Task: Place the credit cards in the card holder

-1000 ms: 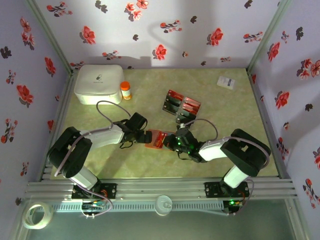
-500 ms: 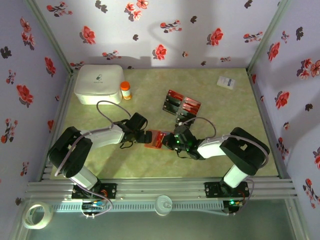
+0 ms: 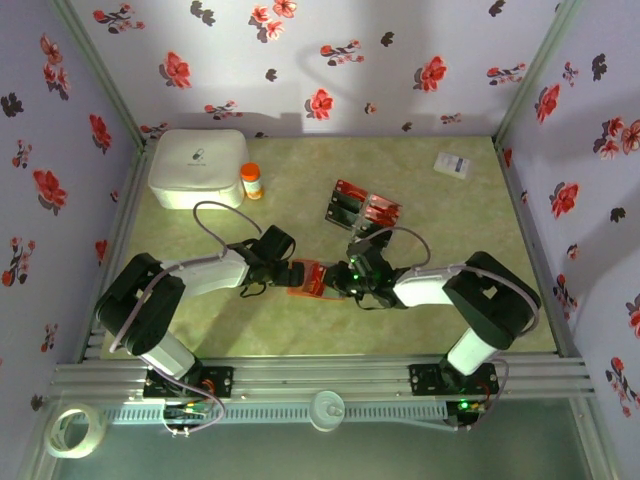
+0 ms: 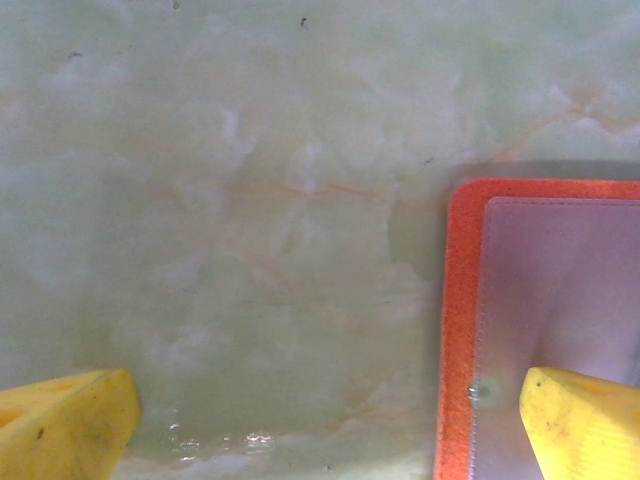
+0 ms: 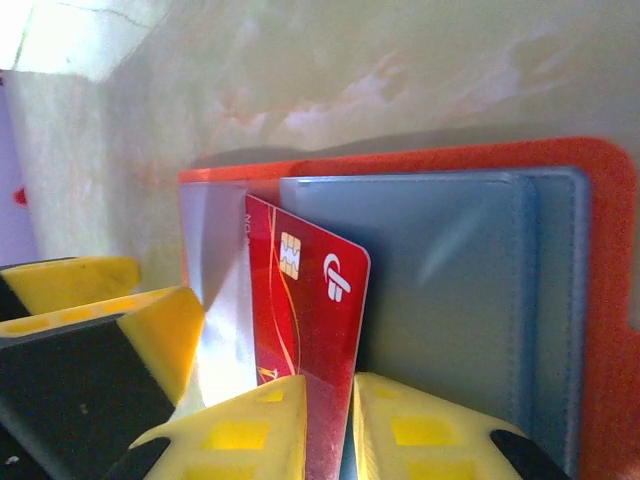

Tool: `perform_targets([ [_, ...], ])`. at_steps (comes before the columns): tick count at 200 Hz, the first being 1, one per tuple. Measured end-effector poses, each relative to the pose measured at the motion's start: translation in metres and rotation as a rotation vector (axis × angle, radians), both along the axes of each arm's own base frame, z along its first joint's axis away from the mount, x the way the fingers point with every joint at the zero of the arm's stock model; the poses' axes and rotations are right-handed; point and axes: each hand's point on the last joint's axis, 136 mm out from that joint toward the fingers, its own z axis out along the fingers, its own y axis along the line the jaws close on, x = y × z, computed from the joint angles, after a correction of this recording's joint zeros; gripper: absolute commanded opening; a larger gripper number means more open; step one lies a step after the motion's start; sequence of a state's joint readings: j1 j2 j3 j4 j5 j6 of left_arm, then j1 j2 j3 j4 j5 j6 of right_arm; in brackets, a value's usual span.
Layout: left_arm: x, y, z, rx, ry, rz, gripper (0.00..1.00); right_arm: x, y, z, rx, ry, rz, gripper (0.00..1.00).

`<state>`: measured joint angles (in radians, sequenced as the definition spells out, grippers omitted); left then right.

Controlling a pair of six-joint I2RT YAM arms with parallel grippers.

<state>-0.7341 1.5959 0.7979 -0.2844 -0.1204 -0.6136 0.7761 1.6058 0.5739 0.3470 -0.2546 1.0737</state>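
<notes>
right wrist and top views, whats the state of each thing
card holder: open flat on the table
red card: partly in a pocket
right gripper: jaws close around the red card, grip unclear
left gripper: open wide
loose cards: lying on the table

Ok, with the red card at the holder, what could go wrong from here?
The red card sits tilted at the card holder pocket, not fully in, between the fingers of the right gripper; it could jam or slip out on release. The open left gripper seems to pin one edge with one finger, so the holder may slide.
</notes>
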Motion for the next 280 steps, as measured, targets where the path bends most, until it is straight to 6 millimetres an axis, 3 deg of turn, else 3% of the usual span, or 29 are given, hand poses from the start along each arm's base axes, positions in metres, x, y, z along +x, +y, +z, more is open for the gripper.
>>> perform_targets([
  [80,0.000,0.000,0.000,0.001,-0.003,0.001,1.00,-0.002,-0.007,-0.004,-0.043,0.021,0.024,0.09],
  [176,0.001,0.001,-0.001,0.004,-0.006,0.002,1.00,0.003,-0.004,-0.001,0.034,0.026,0.001,0.14],
  [239,0.001,0.001,-0.001,0.005,-0.010,0.003,1.00,0.005,-0.004,-0.001,0.094,0.031,-0.023,0.00],
  [280,0.001,0.001,-0.002,0.005,-0.010,0.003,1.00,0.008,-0.004,0.002,0.112,0.025,-0.028,0.00],
])
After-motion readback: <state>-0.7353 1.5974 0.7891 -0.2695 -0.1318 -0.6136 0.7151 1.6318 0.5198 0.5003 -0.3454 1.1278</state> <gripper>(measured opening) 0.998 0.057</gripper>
